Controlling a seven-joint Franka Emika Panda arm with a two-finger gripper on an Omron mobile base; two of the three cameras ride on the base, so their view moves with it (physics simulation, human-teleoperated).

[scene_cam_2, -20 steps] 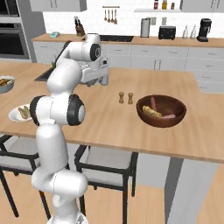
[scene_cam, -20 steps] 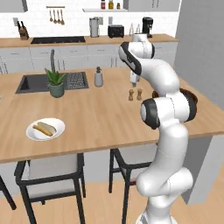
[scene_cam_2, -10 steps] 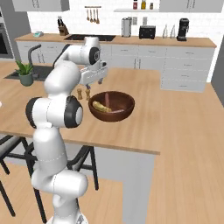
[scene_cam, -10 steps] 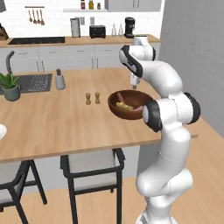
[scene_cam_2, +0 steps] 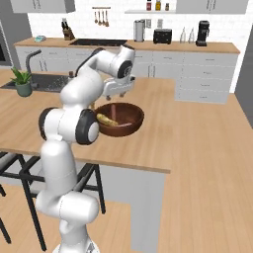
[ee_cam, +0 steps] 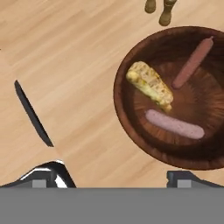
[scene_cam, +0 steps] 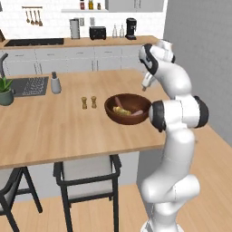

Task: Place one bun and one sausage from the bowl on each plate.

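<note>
Wooden island counter – white tiled wall, grey cabinets behind.

The wooden island counter carries the dark wooden bowl near its right end, two small shakers just left of it, a grey bottle and a potted plant farther left.

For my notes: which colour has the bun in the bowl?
Pale yellow with browned speckles; the bun shows best in the hand view.
</note>
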